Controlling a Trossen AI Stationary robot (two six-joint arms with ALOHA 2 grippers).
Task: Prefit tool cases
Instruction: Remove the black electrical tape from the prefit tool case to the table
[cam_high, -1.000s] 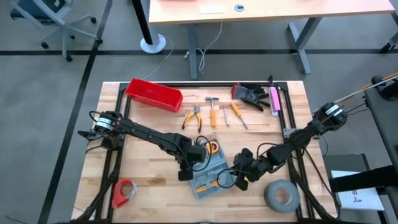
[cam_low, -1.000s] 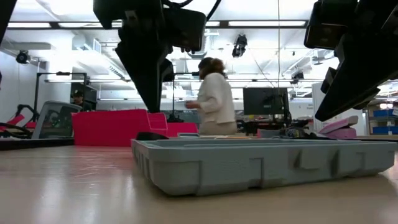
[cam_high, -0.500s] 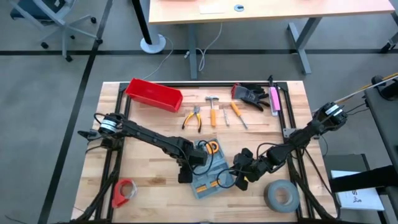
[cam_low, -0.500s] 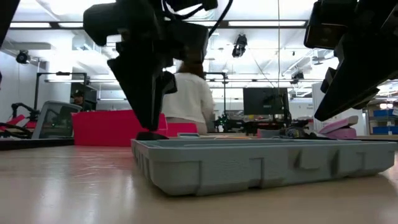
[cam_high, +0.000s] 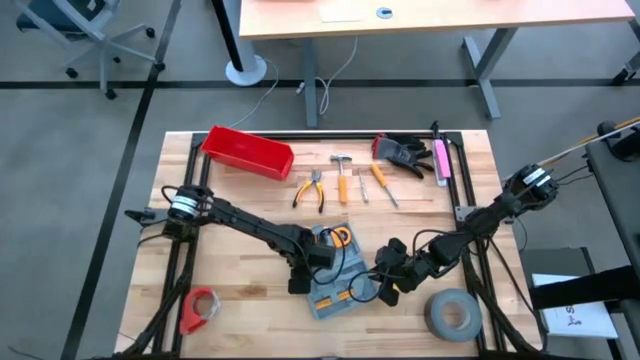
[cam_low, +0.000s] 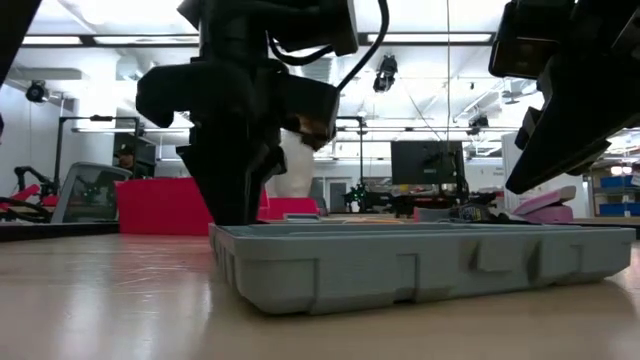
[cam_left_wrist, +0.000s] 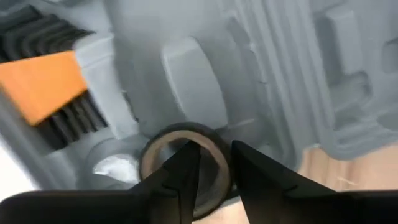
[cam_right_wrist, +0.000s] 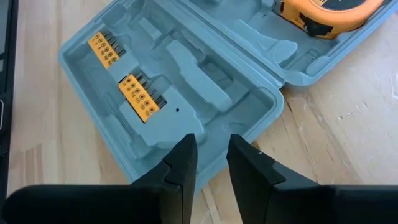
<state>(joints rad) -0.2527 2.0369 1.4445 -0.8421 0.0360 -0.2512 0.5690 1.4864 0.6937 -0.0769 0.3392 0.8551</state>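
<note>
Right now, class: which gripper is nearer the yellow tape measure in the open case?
Left. The left gripper is at the tool case's edge beside the yellow tape measure; the right gripper hovers farther away at the opposite end.

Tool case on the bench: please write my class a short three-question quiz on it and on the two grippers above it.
1. True or false: the right gripper hangs over a shut tool case.
2. How many orange bit strips sit in the case? A one, B two, C four.
3. Which gripper hangs over the small tape ring in the case?

Key: 1 false, the case lies open. 2 B. 3 the left gripper.
</note>
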